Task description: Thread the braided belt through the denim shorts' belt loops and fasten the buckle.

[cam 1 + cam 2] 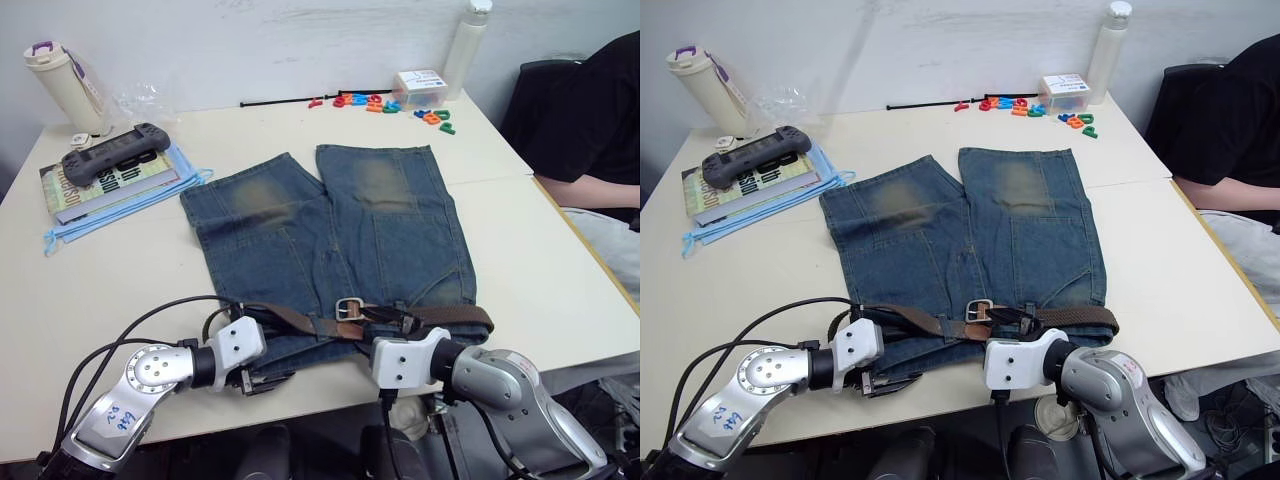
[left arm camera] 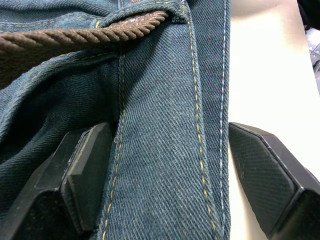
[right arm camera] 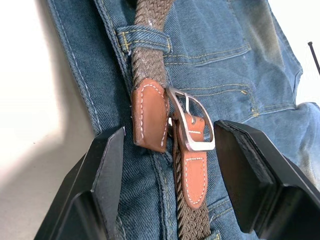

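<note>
The denim shorts lie flat on the table, waistband toward me. The braided belt runs along the waistband through a belt loop. Its tan tip lies beside the silver buckle, outside the frame. My right gripper is open, one finger on each side of the tip and buckle. My left gripper is open at the waistband's left end. It straddles a denim fold, one finger against the cloth and the other over the bare table.
A book with a game controller and blue masks sit at the far left beside a cup. Coloured letters, a small box and a bottle line the back. A person sits at the right.
</note>
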Controlling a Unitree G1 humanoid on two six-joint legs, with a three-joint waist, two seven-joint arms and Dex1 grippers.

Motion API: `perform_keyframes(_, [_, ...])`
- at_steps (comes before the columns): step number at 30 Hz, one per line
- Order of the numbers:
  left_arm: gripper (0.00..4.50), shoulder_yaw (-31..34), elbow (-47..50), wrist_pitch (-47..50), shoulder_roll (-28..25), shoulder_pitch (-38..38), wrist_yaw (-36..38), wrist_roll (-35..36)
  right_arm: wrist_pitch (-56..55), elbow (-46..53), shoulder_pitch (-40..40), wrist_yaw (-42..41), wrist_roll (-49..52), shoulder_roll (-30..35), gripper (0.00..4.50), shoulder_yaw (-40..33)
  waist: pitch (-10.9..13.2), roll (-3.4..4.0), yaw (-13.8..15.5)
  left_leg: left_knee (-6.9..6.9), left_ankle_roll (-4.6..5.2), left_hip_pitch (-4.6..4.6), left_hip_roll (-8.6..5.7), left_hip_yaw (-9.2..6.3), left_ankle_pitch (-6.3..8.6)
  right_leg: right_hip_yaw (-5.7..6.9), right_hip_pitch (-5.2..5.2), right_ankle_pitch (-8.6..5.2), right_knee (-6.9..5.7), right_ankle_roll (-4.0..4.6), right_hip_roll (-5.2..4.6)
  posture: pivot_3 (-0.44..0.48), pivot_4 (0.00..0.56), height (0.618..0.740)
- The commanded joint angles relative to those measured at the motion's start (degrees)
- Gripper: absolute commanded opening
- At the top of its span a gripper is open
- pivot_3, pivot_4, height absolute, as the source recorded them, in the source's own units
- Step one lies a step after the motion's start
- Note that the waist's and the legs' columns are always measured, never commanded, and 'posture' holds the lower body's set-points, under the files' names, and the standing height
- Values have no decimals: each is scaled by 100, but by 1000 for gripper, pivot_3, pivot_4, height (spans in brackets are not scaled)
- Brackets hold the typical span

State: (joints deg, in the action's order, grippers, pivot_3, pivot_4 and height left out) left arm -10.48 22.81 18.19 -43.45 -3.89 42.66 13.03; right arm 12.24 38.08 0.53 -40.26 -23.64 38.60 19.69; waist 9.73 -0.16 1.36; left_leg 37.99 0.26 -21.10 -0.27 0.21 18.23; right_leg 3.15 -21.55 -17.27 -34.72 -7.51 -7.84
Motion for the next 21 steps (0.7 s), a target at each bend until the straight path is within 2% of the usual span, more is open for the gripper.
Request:
perform_keyframes(1, [4011, -133, -274, 430, -108, -226, -24, -300, -131, 143, 9, 28, -52, -52, 2428, -41, 0, 0, 0, 0, -1, 0, 1, 0, 1, 0, 0, -2, 0, 3, 1, 0, 150, 714])
perform_keyframes(7, [4011, -144, -260, 461, -102, -191, -17, -313, -148, 158, 43, 17, -44, -53, 36, -37, 2, 3, 0, 0, -2, -1, 5, -1, 4, 0, -1, -8, 4, 14, 3, 0, 150, 714])
perform_keyframes(14, [4011, -173, -266, 462, -101, -134, -13, -371, -169, 257, 84, -52, -26, 17, 36, -114, 4, 5, 0, 0, -3, -2, 7, -1, 8, 0, -1, -10, 8, 20, 4, 0, 150, 714])
perform_keyframes(21, [4011, -234, -338, 406, -119, -103, 5, -457, 337, 1085, 281, -752, 710, 416, 36, -905, 11, 17, 20, 0, 0, -8, 7, -3, 11, 2, 1, -11, 20, 20, 3, 0, 150, 714])
